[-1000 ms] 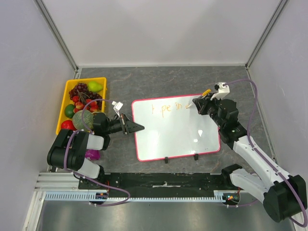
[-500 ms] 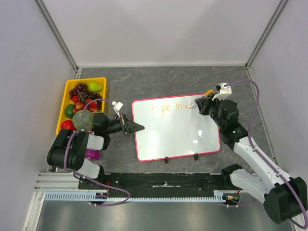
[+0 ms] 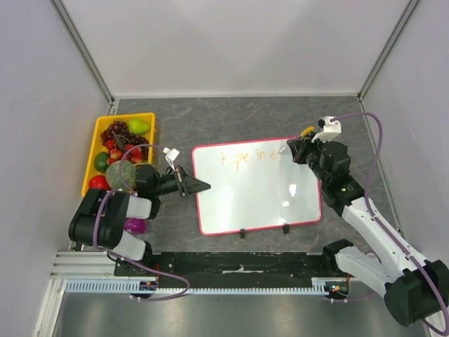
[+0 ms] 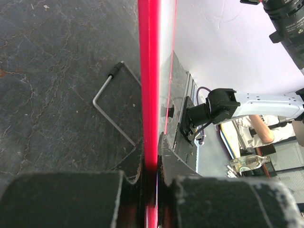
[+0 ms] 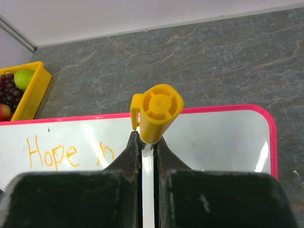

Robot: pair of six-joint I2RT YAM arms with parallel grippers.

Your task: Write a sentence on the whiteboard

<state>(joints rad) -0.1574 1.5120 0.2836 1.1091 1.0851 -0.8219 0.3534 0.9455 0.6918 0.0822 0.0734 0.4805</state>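
whiteboard (image 3: 256,200) propped up at a slant, slightly skewed, glossy white, pink-red frame, two black feet on near edge. orange writing (image 3: 245,158) along far edge, reads "Hope in".

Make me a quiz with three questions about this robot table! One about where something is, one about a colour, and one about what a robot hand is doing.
1. Where is the yellow fruit tray?
A) left of the whiteboard
B) on top of the whiteboard
C) right of the whiteboard

2. What colour is the writing on the board?
A) blue
B) orange
C) green

3. What is the left gripper doing?
A) hanging open in the air
B) pinching the whiteboard's edge
C) holding a grape

Answers:
1. A, because in the top view the tray sits on the table off the board's left side.
2. B, because the letters near the marker are thin and orange.
3. B, because the left wrist view shows its fingers closed on the board's red frame.
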